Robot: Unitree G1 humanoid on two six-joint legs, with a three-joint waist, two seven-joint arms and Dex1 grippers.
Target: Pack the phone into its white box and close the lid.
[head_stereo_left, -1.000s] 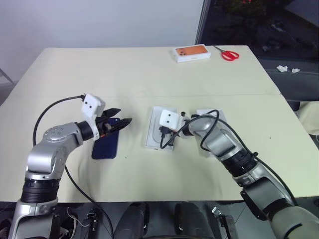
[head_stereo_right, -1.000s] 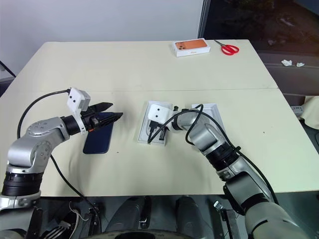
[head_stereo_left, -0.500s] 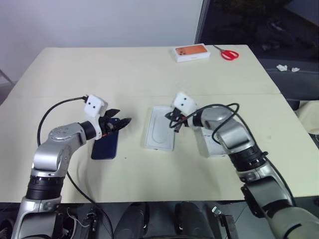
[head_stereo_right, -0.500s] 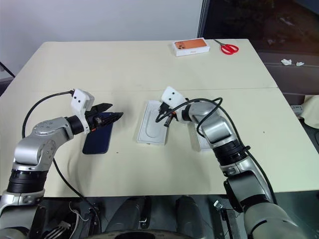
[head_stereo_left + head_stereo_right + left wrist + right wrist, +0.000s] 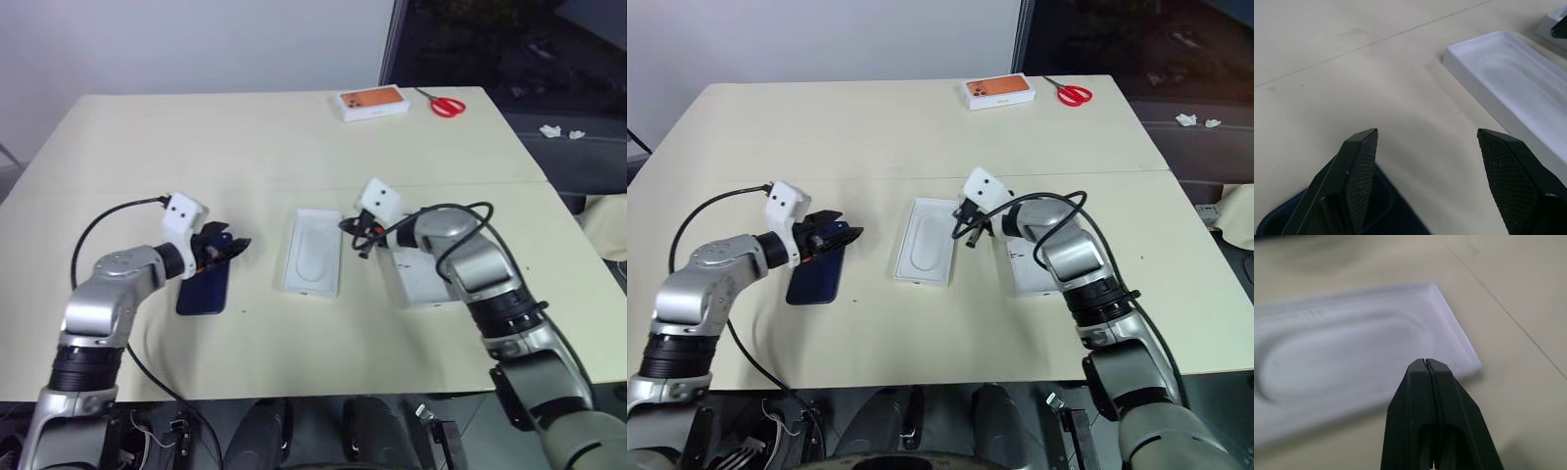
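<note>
1. Under the left tool (image 5: 233, 241), on the tabletop (image 5: 196, 147): the phone (image 5: 204, 291), lying flat, far end just below the black fingers, the rest reaching back toward the robot.
2. Left tool: spread wide, empty, aimed rightward and slightly downward over that far end; cannot tell whether touching the phone or just above it.
3. Long axis of the phone: near to far, roughly parallel to the white box base with the oval recess, just to its right.
4. Right tool (image 5: 357, 238): pressed fully shut, holding nothing, raised near the base's far right corner, between the base and the lid.
5. Box lid: on the right side of the tabletop, partly beneath the right forearm, well apart from the phone, with the base lying between.
6. Judged from this: left arm plainly the nearer one for the pickup; calls for sinking and closing across the phone's short width, then carrying it rightward into the box base.
</note>
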